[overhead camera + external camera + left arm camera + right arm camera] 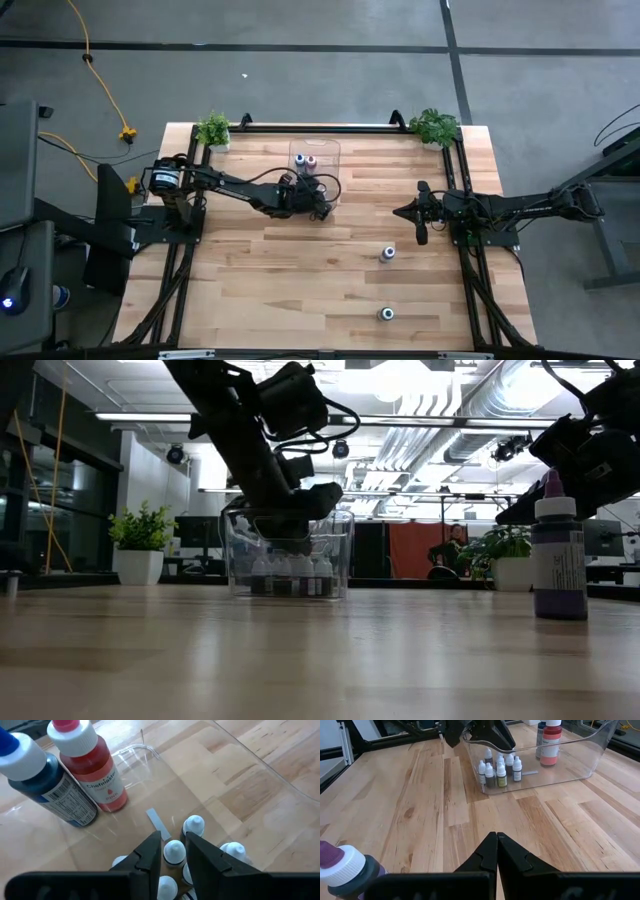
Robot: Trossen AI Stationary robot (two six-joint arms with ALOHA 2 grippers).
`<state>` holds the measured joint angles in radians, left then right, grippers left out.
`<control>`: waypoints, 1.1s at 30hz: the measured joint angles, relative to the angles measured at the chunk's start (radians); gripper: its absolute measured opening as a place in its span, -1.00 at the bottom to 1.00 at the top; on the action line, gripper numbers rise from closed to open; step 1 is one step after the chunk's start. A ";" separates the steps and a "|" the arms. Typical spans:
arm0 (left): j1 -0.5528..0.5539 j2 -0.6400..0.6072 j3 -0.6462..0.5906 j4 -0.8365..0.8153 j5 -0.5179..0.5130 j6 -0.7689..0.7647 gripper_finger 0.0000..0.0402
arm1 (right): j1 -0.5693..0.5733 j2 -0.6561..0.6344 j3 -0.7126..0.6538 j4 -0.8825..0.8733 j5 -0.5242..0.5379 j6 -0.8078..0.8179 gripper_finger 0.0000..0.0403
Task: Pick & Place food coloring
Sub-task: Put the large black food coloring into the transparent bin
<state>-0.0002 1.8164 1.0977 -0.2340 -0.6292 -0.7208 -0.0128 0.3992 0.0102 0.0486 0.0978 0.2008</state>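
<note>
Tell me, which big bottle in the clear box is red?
The red bottle with the pink-topped white cap, standing upright in the clear bin. The big bottle touching it is dark blue instead, with a blue tip.

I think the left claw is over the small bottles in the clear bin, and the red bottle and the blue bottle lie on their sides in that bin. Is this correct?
Not quite. The red bottle and blue bottle stand upright in the clear bin, as the left wrist view shows. The left claw is indeed over the small bottles.

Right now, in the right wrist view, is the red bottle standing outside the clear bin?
No. The red bottle stands upright inside the clear bin, beside a dark blue bottle.
</note>
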 joint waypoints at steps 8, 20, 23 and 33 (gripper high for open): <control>0.000 -0.044 0.093 -0.034 0.015 0.111 -0.57 | 0.000 0.000 0.000 0.000 0.000 0.000 -1.00; -0.056 -0.083 0.389 -0.150 0.373 0.458 -0.57 | 0.000 0.000 0.000 0.000 0.000 0.000 -1.00; -0.094 -0.083 0.413 -0.152 0.461 0.588 -0.57 | 0.000 0.000 0.000 0.000 0.000 0.000 -1.00; -0.185 -0.083 0.455 -0.159 0.498 0.758 -0.57 | 0.000 0.000 0.000 0.000 0.000 0.000 -1.00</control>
<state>-0.1848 1.7338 1.5530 -0.3926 -0.1313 0.0372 -0.0125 0.3988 0.0104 0.0486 0.0981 0.2008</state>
